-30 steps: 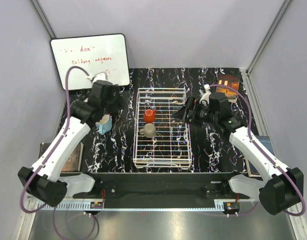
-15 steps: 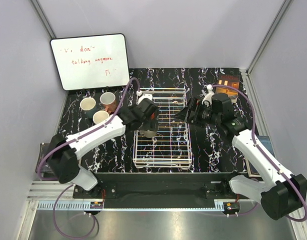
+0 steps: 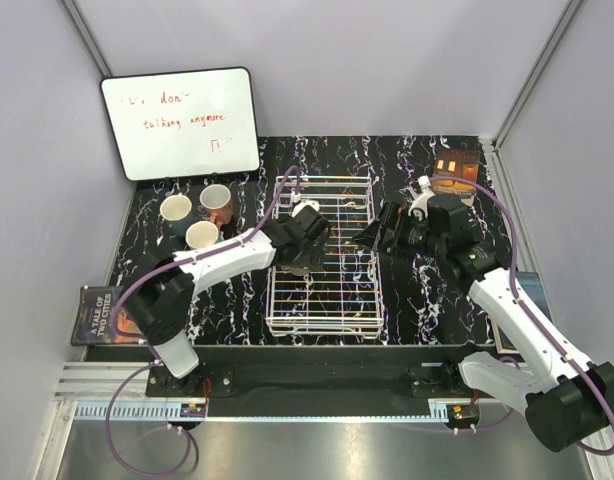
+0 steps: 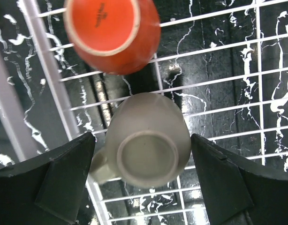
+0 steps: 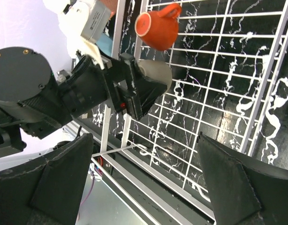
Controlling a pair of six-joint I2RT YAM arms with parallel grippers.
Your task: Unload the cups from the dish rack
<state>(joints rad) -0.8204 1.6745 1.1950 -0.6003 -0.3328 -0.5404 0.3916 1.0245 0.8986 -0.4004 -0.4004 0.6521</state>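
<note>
The white wire dish rack (image 3: 323, 305) sits mid-table. In the left wrist view two cups stand upside down in it: a taupe one (image 4: 148, 145) and, just beyond it, a red one (image 4: 113, 33). My left gripper (image 4: 141, 140) is open, its fingers on either side of the taupe cup without touching it. Seen from above, the left gripper (image 3: 302, 240) hides both cups. Three more cups stand upright left of the rack: dark grey (image 3: 175, 208), salmon (image 3: 216, 197) and light blue (image 3: 201, 234). My right gripper (image 3: 382, 228) hangs open and empty at the rack's right side.
A whiteboard (image 3: 179, 120) with red writing leans at the back left. A book (image 3: 102, 312) lies at the near left, a dark box (image 3: 457, 165) at the back right, another book (image 3: 524, 290) at the right edge.
The left arm swung from the cups on the left over to the rack and settled over the taupe cup, its jaws widening. The right arm barely moved.
</note>
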